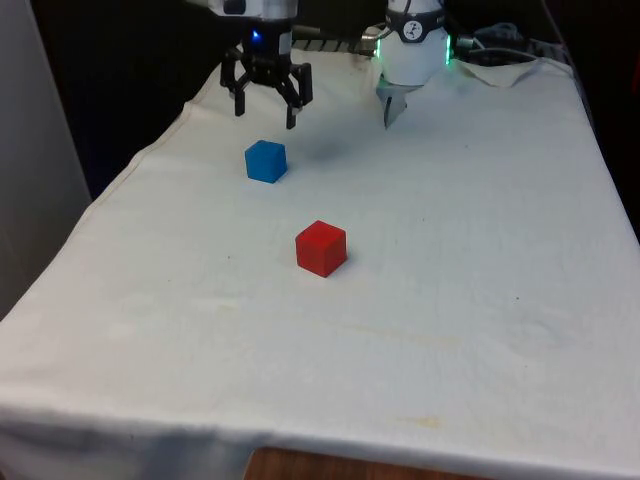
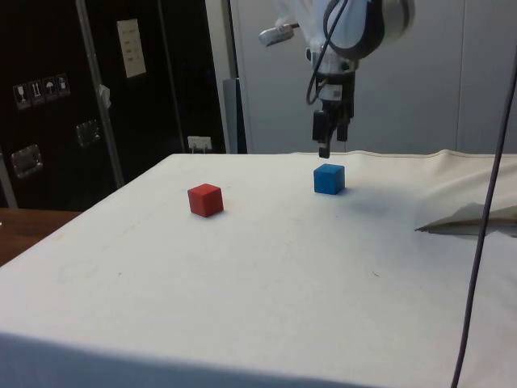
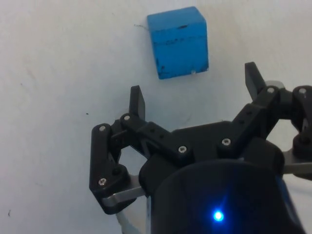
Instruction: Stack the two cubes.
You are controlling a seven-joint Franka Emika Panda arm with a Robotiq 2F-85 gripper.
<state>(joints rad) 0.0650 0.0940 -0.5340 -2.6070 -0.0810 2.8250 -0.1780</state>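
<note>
Red cube (image 1: 321, 248) sits nearest the camera, roughly mid-table on the white cloth (image 1: 450, 300), all faces plain red, edges clean, standing flat and turned slightly so a corner faces forward. In the side view it (image 2: 205, 200) rests alone, nothing touching it.

Blue cube (image 1: 266, 161) is farther back and toward the front view's left, well apart from the red one. Also flat on the cloth; the wrist view shows small dark scuffs on its top face (image 3: 178, 42). Cubes not stacked, both on the table.

Gripper (image 1: 266, 108) hangs above the cloth just behind the blue cube, on its far side, clear of it. Jaws spread wide, nothing between them, not touching cube or cloth. Side view puts the fingertips (image 2: 325, 150) just above the blue cube's (image 2: 329, 179) top level, a small gap showing. In the wrist view both fingers (image 3: 138, 103) stand splayed with bare cloth between, the blue cube just beyond the tips.
</note>
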